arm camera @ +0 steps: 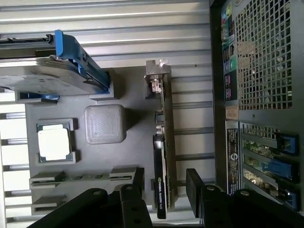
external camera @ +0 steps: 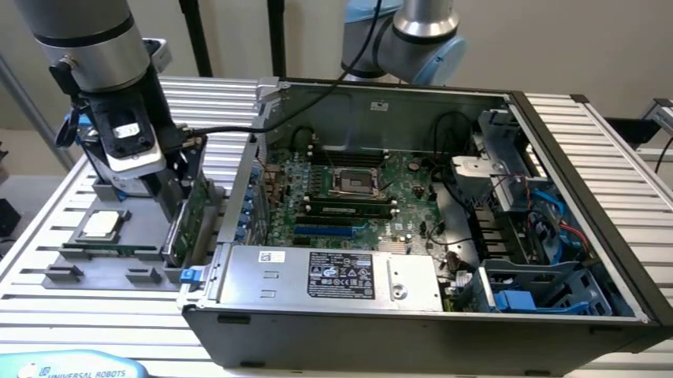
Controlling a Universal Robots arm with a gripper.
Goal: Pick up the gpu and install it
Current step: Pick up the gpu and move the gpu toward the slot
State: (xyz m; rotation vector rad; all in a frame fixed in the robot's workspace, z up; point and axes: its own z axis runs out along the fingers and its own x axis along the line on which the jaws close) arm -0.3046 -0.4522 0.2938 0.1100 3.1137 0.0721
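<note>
At the exterior view's left, outside the open computer case (external camera: 421, 319), the following were entered. Item: the gpu (external camera: 187, 222), stood on its long edge in the grey fixture tray (external camera: 100, 276), close against the case wall. I judged it kept upright so that its thin top edge offered itself to a two-finger pinch and it could go down into a slot unturned. Item: my gripper (external camera: 176, 195), released, with jaws spread wide and one on either side of the card. In the wrist view the black fingers (arm camera: 138, 183) flanked the gpu (arm camera: 164, 142) with a gap at each face, so nothing was grasped. Item: processor chip (external camera: 101, 224), flat in its own recess, well apart from the card. Item: hard drive (arm camera: 42, 71) with blue rails, cut off by the frame edge. Not legible: the card's seating in the tray, masked by my fingers in the exterior view; the expansion slot on the motherboard (external camera: 347, 189), too small to single out; which face of the card was green.
</note>
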